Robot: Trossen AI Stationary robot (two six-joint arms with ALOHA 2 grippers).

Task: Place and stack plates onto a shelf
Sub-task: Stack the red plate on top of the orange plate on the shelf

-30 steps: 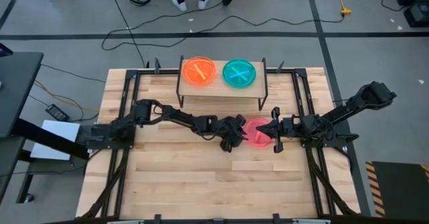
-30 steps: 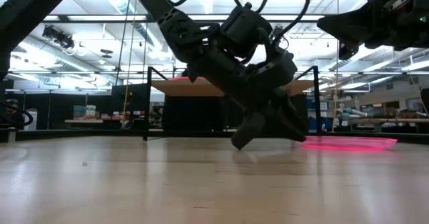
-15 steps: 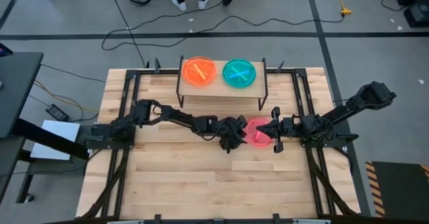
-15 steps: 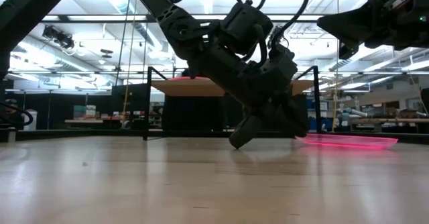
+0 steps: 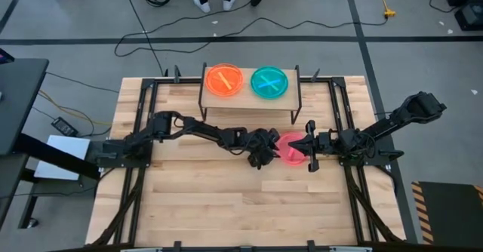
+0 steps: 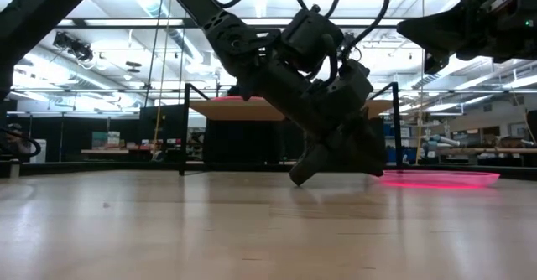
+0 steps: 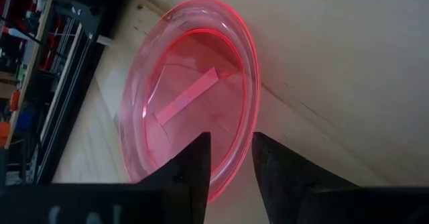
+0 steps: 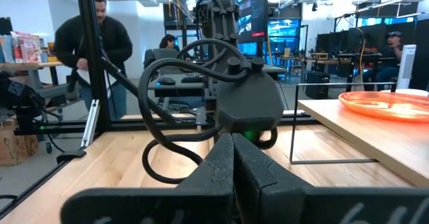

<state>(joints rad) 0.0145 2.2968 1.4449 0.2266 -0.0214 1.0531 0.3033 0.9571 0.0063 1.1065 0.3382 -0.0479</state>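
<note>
A pink-red plate [image 5: 291, 148] lies flat on the tabletop right of centre, also showing in the low view [image 6: 440, 179]. My left gripper [image 5: 267, 152] is down at the plate's left rim and open. In the left wrist view [image 7: 231, 160] one finger stands over the inside of the plate [image 7: 194, 96] and the other outside, with the rim between them. My right gripper [image 5: 309, 148] hovers shut over the plate's right edge, well above the table [image 6: 432, 33]. An orange plate [image 5: 225, 80] and a teal plate [image 5: 269, 81] rest side by side on the shelf [image 5: 249, 99]. No green plate is in view.
Black metal frame rails [image 5: 337, 109] run along the tabletop's left and right sides and around the shelf. The near half of the butcher-block top [image 5: 241, 207] is bare wood. People stand in the room beyond the table [image 8: 100, 36].
My left gripper has edged a little toward the pink-red plate while staying low at the table. The plate has stayed flat where it lay.
</note>
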